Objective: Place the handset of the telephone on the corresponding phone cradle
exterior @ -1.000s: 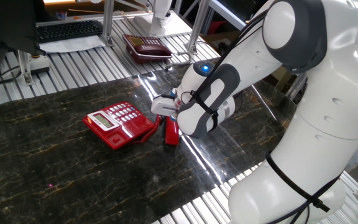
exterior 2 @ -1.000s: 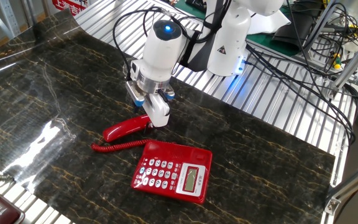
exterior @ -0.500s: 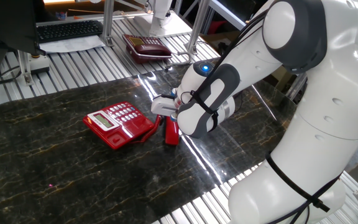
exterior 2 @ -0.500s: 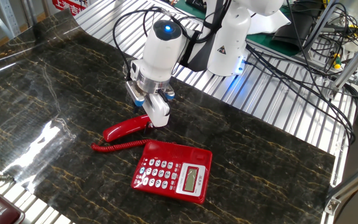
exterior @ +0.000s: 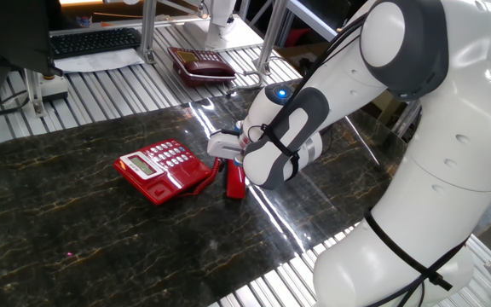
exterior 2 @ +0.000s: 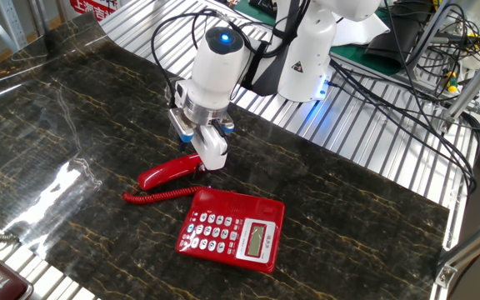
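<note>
Red handset lying flat on dark marbled surface, off its cradle, just beside red telephone. Coiled cord trailing along the surface between handset and telephone base. Keypad and small display facing up. End effector lowered over one end of the handset, white fingers wide open and not clamped on that end. In the opposite view, handset partly hidden behind the arm, telephone to its left. Dark maroon phone well apart on slatted bench beyond the surface.
</note>
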Available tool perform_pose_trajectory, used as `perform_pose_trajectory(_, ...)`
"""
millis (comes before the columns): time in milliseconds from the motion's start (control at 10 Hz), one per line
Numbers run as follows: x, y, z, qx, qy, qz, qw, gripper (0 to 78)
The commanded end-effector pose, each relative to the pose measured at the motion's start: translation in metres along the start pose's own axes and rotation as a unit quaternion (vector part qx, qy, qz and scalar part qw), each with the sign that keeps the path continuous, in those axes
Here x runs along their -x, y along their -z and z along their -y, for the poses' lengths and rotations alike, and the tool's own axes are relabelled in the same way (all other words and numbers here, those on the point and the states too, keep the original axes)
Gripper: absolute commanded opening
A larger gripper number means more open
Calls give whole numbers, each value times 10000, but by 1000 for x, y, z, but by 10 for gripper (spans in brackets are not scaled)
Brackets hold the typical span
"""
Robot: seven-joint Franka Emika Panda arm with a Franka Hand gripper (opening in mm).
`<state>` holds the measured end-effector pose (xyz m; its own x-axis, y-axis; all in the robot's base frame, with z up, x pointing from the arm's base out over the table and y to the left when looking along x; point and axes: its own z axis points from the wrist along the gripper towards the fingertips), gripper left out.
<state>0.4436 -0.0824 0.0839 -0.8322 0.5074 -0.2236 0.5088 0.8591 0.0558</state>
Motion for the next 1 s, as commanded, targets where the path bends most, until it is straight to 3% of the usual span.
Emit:
perform_pose_trajectory(100,-15,-20,-18,-60,647,-396,9971,773)
perform_pose_trajectory(1000,-16,-28,-17,-78,639,-416,9971,773)
